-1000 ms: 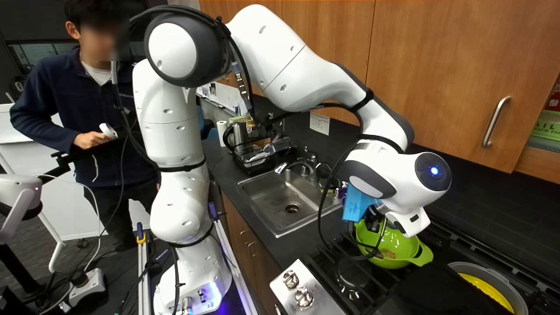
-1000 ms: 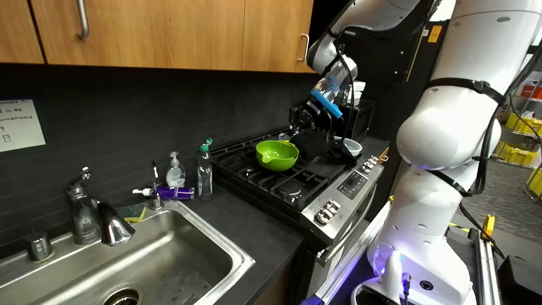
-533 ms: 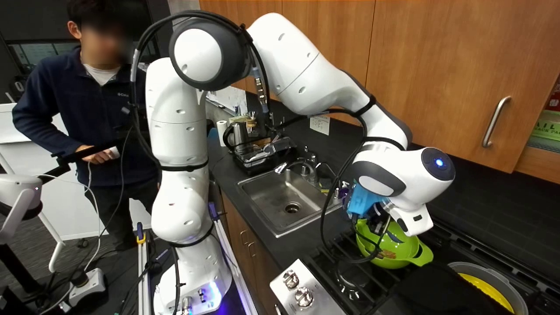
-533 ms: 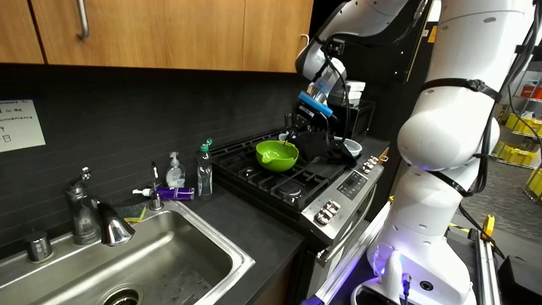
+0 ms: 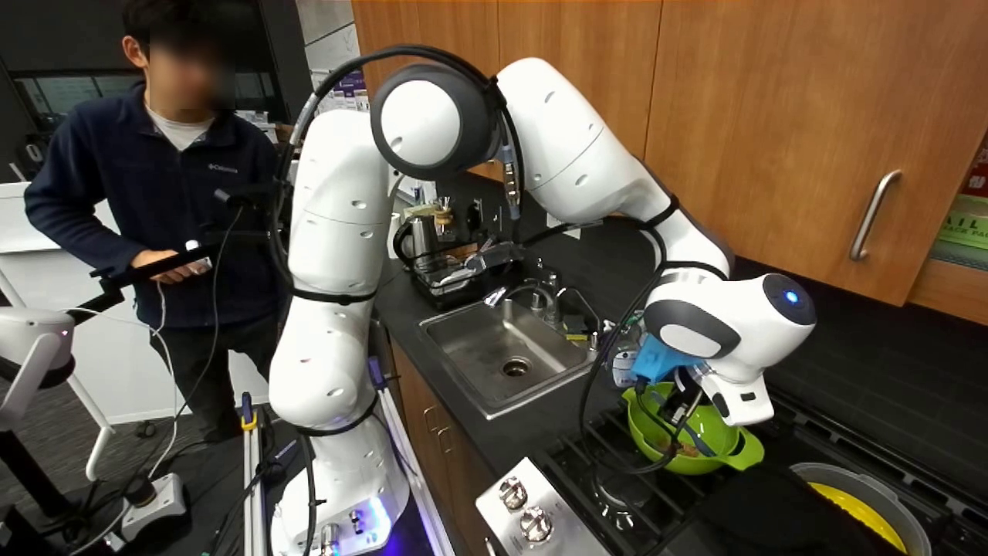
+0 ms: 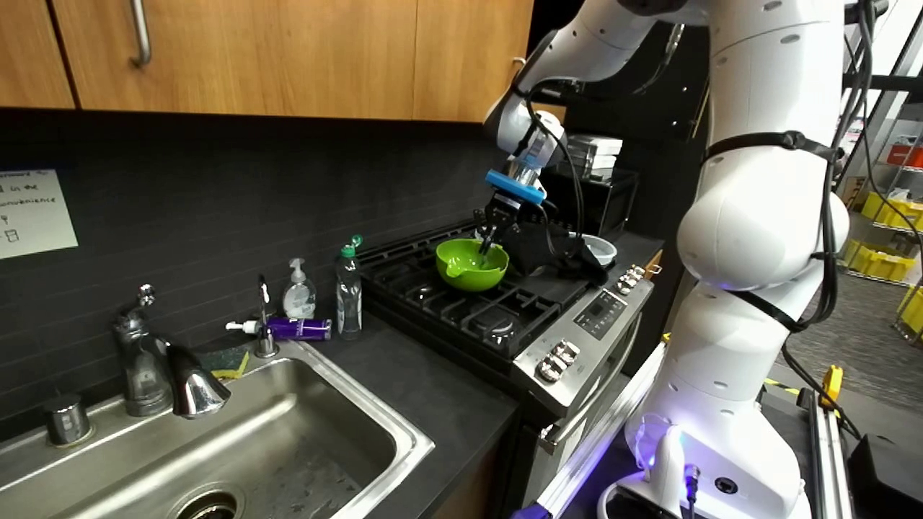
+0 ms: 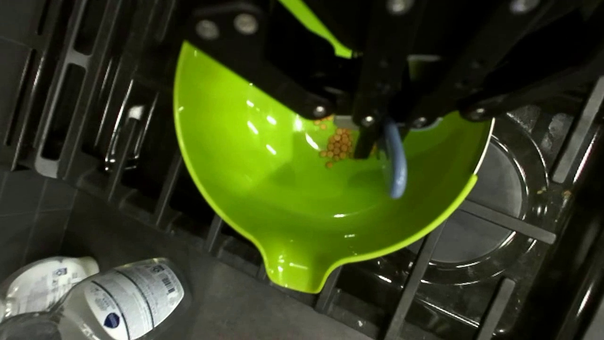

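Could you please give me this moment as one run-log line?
Pincer: shut on blue-grey utensil | Utensil tip: inside lime-green spouted bowl | Contents: small round orange-brown pellets | Bowl: on black metal stove grate

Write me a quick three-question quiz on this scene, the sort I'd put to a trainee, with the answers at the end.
1. Short answer: what do the small brown pellets lie in, and what does that stand on?
2. True or false: the gripper stands open and holds nothing.
3. Pick one: what colour is the body of the bottle lying on its side by the sink? A) orange B) purple C) green

Key:
1. A green bowl, which stands on the stove.
2. False: it is shut on a blue-grey utensil.
3. B
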You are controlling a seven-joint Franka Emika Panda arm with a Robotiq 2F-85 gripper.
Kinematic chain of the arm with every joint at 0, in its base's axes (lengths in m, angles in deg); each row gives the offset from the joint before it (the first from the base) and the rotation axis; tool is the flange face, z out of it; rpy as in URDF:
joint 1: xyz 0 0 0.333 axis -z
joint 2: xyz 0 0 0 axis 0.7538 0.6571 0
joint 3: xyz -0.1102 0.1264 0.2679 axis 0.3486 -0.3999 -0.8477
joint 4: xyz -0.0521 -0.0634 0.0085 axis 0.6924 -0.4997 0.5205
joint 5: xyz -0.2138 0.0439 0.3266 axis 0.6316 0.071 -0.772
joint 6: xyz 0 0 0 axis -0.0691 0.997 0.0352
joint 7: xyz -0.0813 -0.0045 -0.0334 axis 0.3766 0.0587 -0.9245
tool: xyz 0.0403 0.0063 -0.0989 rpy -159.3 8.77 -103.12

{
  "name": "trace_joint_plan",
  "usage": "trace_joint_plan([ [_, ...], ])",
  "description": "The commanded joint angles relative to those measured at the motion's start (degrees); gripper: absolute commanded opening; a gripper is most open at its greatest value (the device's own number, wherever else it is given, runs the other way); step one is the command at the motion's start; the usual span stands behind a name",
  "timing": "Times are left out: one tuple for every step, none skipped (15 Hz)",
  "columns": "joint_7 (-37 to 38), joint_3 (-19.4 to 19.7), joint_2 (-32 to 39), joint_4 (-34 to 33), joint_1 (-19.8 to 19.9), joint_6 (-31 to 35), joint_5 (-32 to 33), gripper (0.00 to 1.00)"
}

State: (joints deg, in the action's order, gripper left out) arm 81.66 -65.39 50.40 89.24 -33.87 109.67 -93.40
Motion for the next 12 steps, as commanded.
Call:
trace_joint_plan([
  [1.6, -0.6, 0.7, -1.9, 0.5, -2.9, 0.8, 0.36],
  [1.6, -0.7, 0.8, -2.2, 0.5, -3.3, 0.5, 0.42],
  [1.4, -0.7, 0.8, -2.3, 0.6, -3.7, 0.4, 0.49],
  [1.3, -0.8, 0.8, -2.4, 0.7, -4.1, 0.3, 0.55],
  [1.1, -0.8, 0.8, -2.5, 0.7, -4.4, 0.2, 0.62],
  [0.5, -0.8, 0.5, -2.4, 0.8, -4.7, 0.0, 0.69],
  [0.0, -0.9, 0.0, -2.1, 0.8, -5.0, -0.1, 0.75],
  [-0.3, -0.9, -0.4, -1.9, 0.8, -5.1, -0.1, 0.82],
  [-0.5, -0.9, -1.0, -1.6, 0.7, -5.3, 0.1, 0.90],
  [-0.4, -0.9, -1.4, -1.4, 0.5, -5.3, 0.4, 0.96],
  [-0.3, -0.9, -1.8, -1.1, 0.2, -4.9, 0.8, 1.00],
  [0.0, -0.9, -1.9, -1.2, 0.1, -4.9, 0.9, 1.00],
])
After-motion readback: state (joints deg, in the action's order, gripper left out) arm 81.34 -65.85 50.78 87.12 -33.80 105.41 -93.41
